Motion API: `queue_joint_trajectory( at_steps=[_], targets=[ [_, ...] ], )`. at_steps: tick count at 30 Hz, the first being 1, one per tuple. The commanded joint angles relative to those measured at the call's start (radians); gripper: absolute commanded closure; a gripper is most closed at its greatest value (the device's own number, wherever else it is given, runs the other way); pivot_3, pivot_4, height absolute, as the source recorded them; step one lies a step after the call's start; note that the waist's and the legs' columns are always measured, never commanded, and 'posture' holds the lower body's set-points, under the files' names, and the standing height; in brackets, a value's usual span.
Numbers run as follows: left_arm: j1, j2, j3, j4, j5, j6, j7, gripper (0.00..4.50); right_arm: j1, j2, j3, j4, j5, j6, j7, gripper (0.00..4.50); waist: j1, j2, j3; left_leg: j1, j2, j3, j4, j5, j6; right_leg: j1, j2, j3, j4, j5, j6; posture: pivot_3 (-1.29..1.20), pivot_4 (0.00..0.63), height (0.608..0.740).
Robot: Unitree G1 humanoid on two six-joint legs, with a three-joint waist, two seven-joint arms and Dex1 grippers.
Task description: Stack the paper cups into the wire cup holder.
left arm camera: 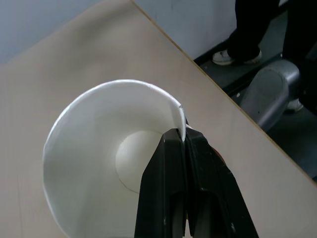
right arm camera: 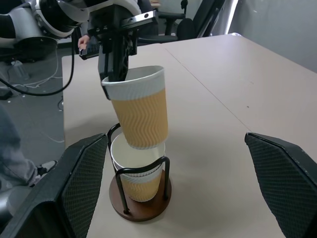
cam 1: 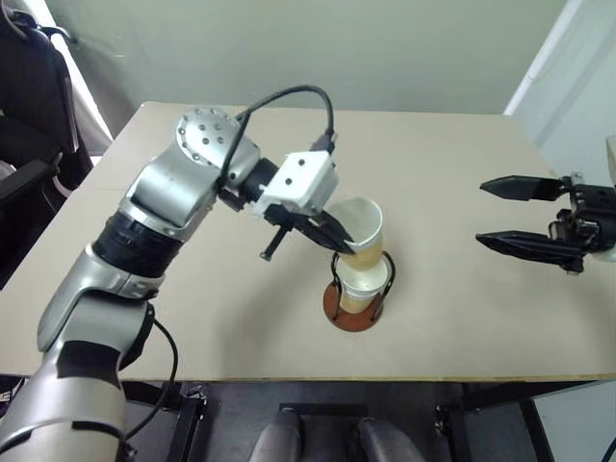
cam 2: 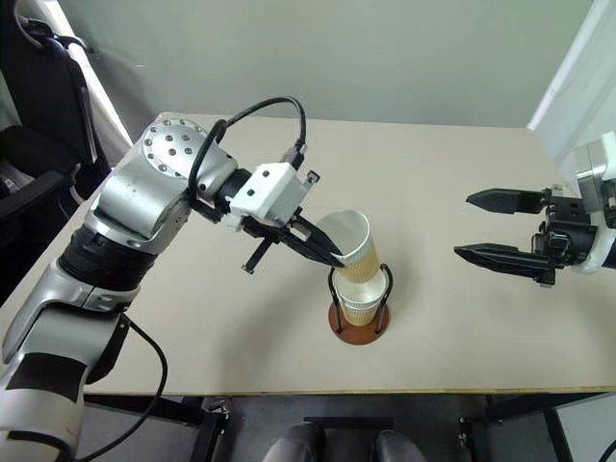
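Left gripper (cam 1: 332, 236) pinches rim of tilted cup (cam 1: 362, 231), frame centre, its bottom entering seated cup (right arm camera: 136, 171) in holder (cam 1: 352, 310). Right gripper (cam 1: 525, 214) spread wide, empty, right edge. Risk: tilt jams cup against hoops or tips holder; rim pinch may crease.

1. The wire cup holder (right arm camera: 141, 206), a round reddish-brown base with thin black wire hoops, stands upright on the worktop (cam 1: 462, 318).
2. One paper cup (right arm camera: 138, 181), tan ribbed with a white rim, sits upright inside the holder.
3. A second paper cup (right arm camera: 141, 111) hangs tilted just above it, its bottom at the seated cup's mouth, its rim pinched by the left end effector (cam 2: 332, 258).
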Motion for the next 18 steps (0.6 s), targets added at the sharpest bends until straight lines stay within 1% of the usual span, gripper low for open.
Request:
queue_joint_trajectory(
  at_steps=[1, 7, 11, 15, 18],
  targets=[
    [-0.011, -0.004, -0.001, -0.008, -0.005, -0.038, -0.041, 4.47, 0.006, -0.024, -0.061, -0.043, 0.036, 0.012, -0.021, 0.0, 0.002, 0.0, 0.0, -0.001, 0.0, 0.0, 0.001, 0.0, 0.0, 0.0, 0.0, 0.0, 0.0, 0.0, 0.0, 0.0, 0.15, 0.74],
    [0.005, -0.007, -0.026, -0.012, 0.008, -0.061, -0.041, 4.47, 0.02, -0.025, -0.058, -0.054, 0.034, 0.011, -0.039, 0.0, 0.003, 0.0, 0.0, -0.003, 0.0, 0.0, 0.009, -0.003, 0.005, 0.001, 0.0, 0.0, -0.001, 0.002, 0.003, 0.0, 0.15, 0.74],
    [0.017, -0.012, -0.048, 0.002, 0.074, -0.092, -0.041, 4.47, 0.015, -0.023, -0.052, -0.057, 0.035, 0.008, -0.046, 0.0, 0.003, 0.0, 0.0, -0.003, 0.0, 0.0, 0.013, -0.005, 0.008, 0.003, 0.0, 0.0, -0.001, 0.003, 0.005, 0.0, 0.15, 0.74],
    [0.031, -0.049, -0.031, 0.021, 0.134, -0.118, -0.031, 4.47, 0.02, -0.021, -0.053, -0.063, 0.035, 0.005, -0.05, 0.0, 0.004, 0.0, 0.0, -0.003, 0.0, 0.0, 0.015, -0.005, 0.008, 0.004, 0.0, 0.001, -0.001, 0.004, 0.006, 0.0, 0.15, 0.74],
    [0.04, -0.069, -0.018, 0.021, 0.17, -0.133, -0.019, 3.86, 0.03, -0.028, -0.071, -0.068, 0.04, 0.007, -0.043, 0.0, 0.004, 0.0, 0.0, -0.003, 0.0, 0.0, 0.016, -0.005, 0.008, 0.004, 0.0, 0.001, -0.001, 0.005, 0.007, 0.0, 0.15, 0.74]
  ],
)
